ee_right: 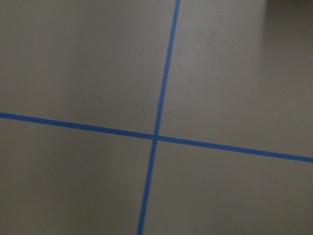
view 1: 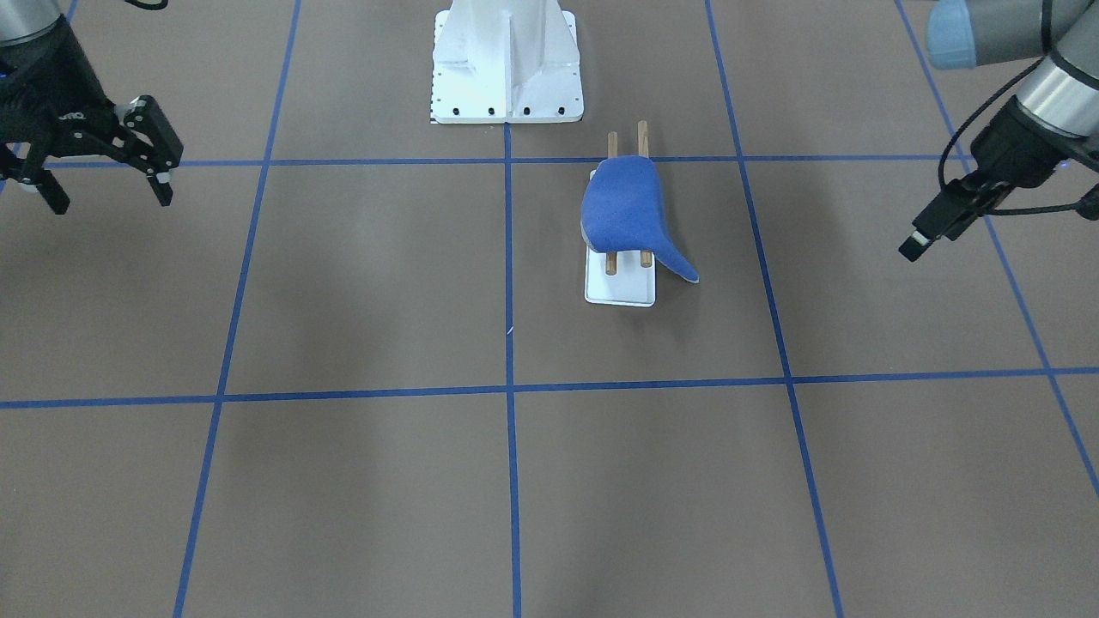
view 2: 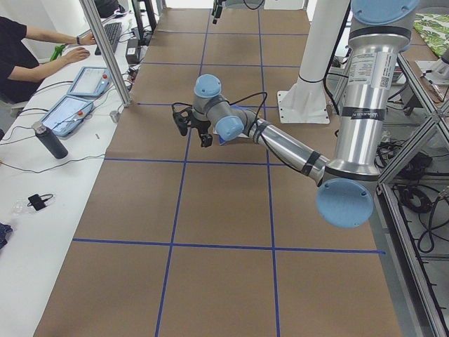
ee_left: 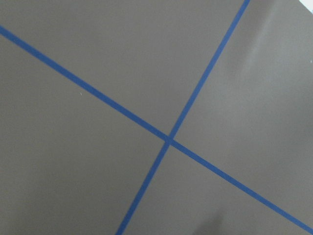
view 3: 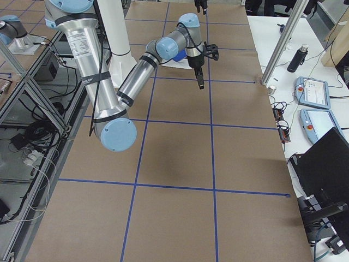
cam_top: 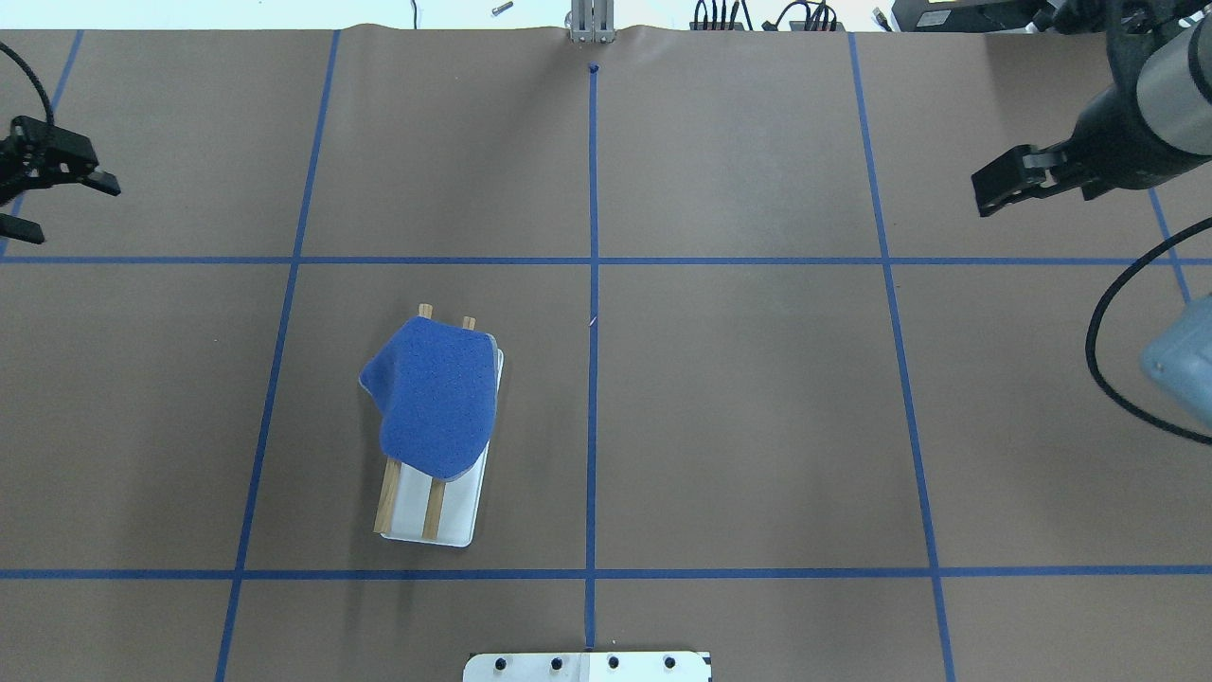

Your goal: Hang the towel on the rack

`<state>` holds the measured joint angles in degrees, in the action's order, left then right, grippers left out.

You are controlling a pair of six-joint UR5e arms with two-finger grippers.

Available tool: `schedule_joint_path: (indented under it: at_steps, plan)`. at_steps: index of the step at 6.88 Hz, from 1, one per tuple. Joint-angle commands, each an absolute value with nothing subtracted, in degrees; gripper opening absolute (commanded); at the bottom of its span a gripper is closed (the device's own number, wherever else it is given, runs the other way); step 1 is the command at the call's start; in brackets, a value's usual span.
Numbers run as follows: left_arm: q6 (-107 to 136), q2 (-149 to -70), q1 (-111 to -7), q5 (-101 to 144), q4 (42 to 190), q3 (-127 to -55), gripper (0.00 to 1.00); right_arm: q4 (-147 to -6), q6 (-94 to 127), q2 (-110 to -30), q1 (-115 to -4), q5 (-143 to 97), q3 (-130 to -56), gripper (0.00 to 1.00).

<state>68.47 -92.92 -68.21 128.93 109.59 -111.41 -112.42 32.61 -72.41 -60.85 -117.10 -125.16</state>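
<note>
The royal-blue towel (view 1: 627, 206) lies draped over the two wooden rods of the rack (view 1: 620, 292), one corner hanging off the side down to the table. In the overhead view the towel (cam_top: 436, 398) covers the far half of the rack (cam_top: 454, 521), and the rod ends show on both sides. My left gripper (cam_top: 62, 204) is open and empty, far out at the table's left side; it shows edge-on in the front view (view 1: 917, 243). My right gripper (view 1: 112, 199) is open and empty, far to the other side (cam_top: 994, 189). Both wrist views show only bare table.
The white bolted robot pedestal (view 1: 506, 69) stands just behind the rack. Blue tape lines (cam_top: 593, 284) form a grid on the brown table. An operator (view 2: 28, 49), tablets and a bottle (view 2: 50, 140) are at a side desk beyond the table's far edge.
</note>
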Motion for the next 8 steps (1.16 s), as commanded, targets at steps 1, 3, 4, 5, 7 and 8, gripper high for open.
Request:
schedule_joint_path:
  at_steps: [1,3,4,5,7,8]
  plan:
    - [36.8,-88.52,-77.65,129.2,103.04,-107.87,0.98,-117.17,13.1,-78.7,-73.67,-127.65,-116.93,1.0]
    - [14.34,-84.22,-86.17,129.46,102.04,-104.77,0.98,-107.75,11.25,-86.54,-82.86,-133.24,-107.54,1.0]
    - [5.54,-81.85,-88.22,129.29,102.74,-103.81,0.98,-96.96,11.42,-87.18,-82.79,-132.98,-100.27,1.0]
    - [3.01,-81.83,-88.94,129.29,102.92,-101.54,0.98,-88.16,10.73,-89.19,-84.45,-132.54,-97.85,1.0]
    - [3.16,-82.09,-88.86,128.76,103.44,-96.44,0.98,-83.94,10.37,-91.57,-86.22,-131.67,-92.56,1.0]
    - [3.77,-83.13,-88.77,129.37,103.1,-94.59,0.98,-84.46,9.59,-91.67,-87.18,-131.49,-90.29,1.0]
